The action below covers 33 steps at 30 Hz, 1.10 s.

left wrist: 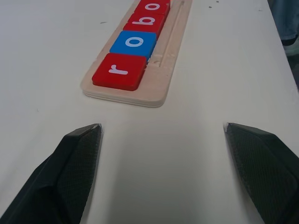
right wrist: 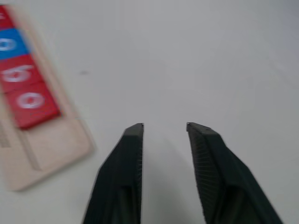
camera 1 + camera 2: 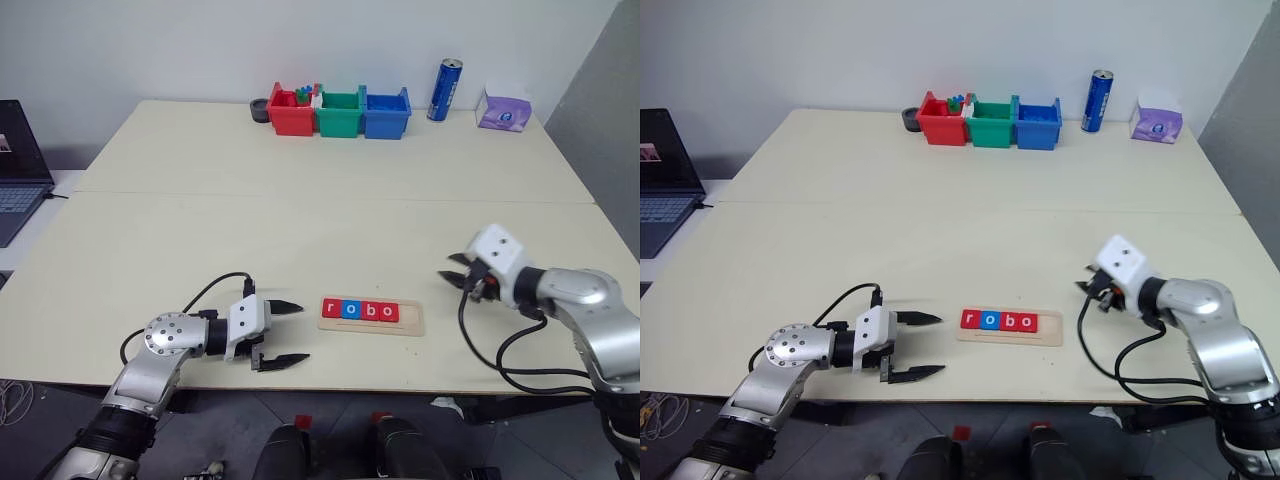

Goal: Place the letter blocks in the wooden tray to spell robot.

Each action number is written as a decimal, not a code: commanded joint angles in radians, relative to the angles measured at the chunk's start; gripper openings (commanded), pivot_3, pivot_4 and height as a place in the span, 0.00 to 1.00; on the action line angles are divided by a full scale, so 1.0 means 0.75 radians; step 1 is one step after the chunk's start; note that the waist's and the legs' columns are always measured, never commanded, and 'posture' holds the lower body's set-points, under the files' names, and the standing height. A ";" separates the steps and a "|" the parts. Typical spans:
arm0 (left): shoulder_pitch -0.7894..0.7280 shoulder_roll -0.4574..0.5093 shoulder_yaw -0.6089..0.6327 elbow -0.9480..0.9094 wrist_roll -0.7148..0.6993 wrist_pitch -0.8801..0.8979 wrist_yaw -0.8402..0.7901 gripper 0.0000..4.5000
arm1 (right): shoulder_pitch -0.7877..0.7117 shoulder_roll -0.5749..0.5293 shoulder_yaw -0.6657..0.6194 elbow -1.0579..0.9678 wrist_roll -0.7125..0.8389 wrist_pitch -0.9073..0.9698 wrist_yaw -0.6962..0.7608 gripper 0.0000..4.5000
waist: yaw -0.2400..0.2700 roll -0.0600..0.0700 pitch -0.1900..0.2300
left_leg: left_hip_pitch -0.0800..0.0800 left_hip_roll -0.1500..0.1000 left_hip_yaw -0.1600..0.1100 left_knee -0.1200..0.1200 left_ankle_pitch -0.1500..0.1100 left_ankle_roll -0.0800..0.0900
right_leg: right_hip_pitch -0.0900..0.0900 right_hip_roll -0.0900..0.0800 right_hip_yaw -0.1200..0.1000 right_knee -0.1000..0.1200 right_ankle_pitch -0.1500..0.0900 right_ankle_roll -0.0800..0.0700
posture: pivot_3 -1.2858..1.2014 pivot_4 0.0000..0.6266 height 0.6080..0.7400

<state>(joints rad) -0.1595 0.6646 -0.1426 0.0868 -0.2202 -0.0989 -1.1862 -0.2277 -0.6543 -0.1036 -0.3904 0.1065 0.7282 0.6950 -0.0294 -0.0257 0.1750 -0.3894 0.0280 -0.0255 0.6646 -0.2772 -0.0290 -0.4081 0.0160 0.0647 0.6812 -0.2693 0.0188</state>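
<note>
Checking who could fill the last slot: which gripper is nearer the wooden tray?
Left. The left gripper sits open just off the wooden tray at its "r" end; the right gripper, open, is farther off, beyond the empty end.

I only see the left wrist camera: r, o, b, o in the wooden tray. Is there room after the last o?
Observer: Yes. The wooden tray has one bare slot past the last o.
Operator: Where's the other gripper?
Observer: The right gripper hovers to the right of the tray, open and holding nothing.
Operator: What's at the back?
Observer: A red bin, a green bin and a blue bin, side by side.
</note>
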 commanded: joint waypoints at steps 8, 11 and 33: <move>-0.036 0.002 0.007 -0.007 -0.005 -0.014 -0.018 1.00 | 0.120 0.213 -0.213 0.065 0.051 0.067 -0.301 0.90 | -0.004 0.001 0.000 | 0.002 0.000 0.003 0.000 0.000 0.000 | 0.000 0.001 0.003 0.001 0.000 0.000 | 0.52 0.24 1.00; -0.047 0.000 0.004 0.003 -0.003 -0.018 -0.023 1.00 | 0.104 0.219 -0.214 0.146 0.068 0.076 -0.325 0.90 | -0.004 0.001 0.000 | 0.003 -0.001 0.003 0.000 0.000 0.000 | 0.000 0.001 0.003 0.001 0.000 0.001 | 0.52 0.24 1.00; -0.034 -0.005 0.001 0.009 0.006 -0.032 -0.035 1.00 | 0.279 0.408 -0.174 -0.081 0.177 0.313 -0.555 0.32 | -0.004 0.000 -0.002 | 0.006 0.001 0.000 -0.002 0.000 0.000 | 0.003 0.001 0.006 0.000 -0.004 0.006 | 0.52 0.24 1.00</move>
<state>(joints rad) -0.1834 0.6586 -0.1464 0.1111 -0.2131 -0.1049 -1.2102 -0.0545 -0.3765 -0.2351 -0.3864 0.2211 0.9012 0.3140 -0.0321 -0.0259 0.1733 -0.3851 0.0289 -0.0254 0.6625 -0.2773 -0.0290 -0.4056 0.0171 0.0689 0.6814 -0.2721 0.0231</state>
